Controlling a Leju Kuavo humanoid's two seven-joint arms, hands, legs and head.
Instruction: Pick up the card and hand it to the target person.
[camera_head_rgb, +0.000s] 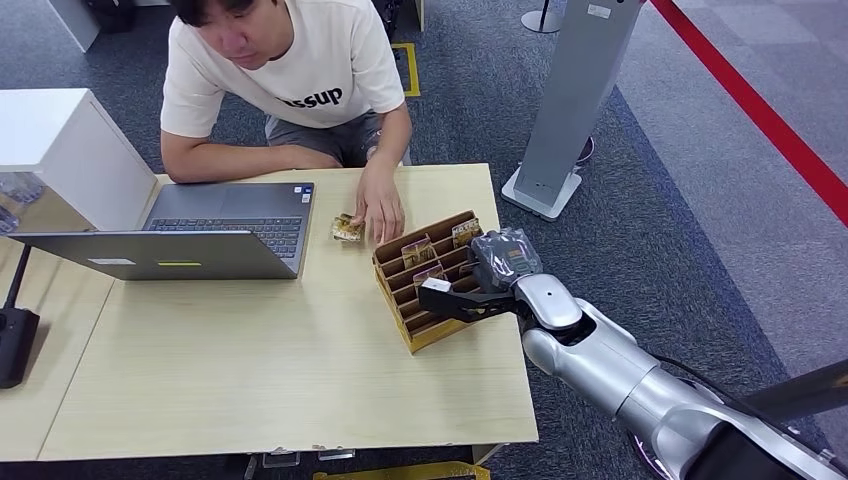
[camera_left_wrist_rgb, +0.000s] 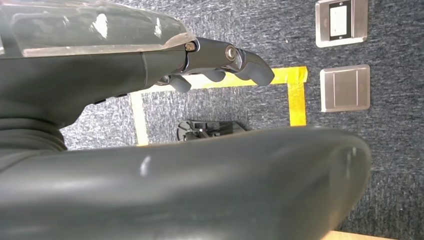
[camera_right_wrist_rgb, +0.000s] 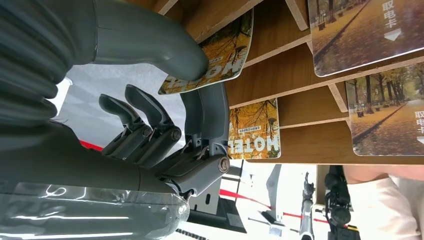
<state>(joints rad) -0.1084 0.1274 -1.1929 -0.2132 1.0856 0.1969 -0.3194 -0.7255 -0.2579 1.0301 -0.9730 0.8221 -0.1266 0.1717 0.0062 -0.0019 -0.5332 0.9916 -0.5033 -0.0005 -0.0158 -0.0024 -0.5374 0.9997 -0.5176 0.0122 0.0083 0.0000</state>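
Note:
A wooden card rack (camera_head_rgb: 425, 338) stands at the table's right side with several yellow autumn-print cards in its slots. My right hand (camera_head_rgb: 468, 298) reaches into it from the right. In the right wrist view the right hand (camera_right_wrist_rgb: 165, 135) pinches one card (camera_right_wrist_rgb: 210, 60) between the thumb and a finger, and the card's far end is still among the rack's dividers. More cards (camera_right_wrist_rgb: 255, 132) (camera_right_wrist_rgb: 360, 32) sit in nearby slots. The person (camera_head_rgb: 290, 70) sits across the table. My left hand (camera_left_wrist_rgb: 220, 65) hangs over the carpet, holding nothing, its fingers loosely apart.
The person's hand (camera_head_rgb: 383, 205) rests beside a loose card (camera_head_rgb: 348, 228) on the table, just behind the rack. An open laptop (camera_head_rgb: 200, 235) stands at the left, with a white box (camera_head_rgb: 60, 150) behind it. A grey kiosk stand (camera_head_rgb: 565, 110) stands on the carpet at the right.

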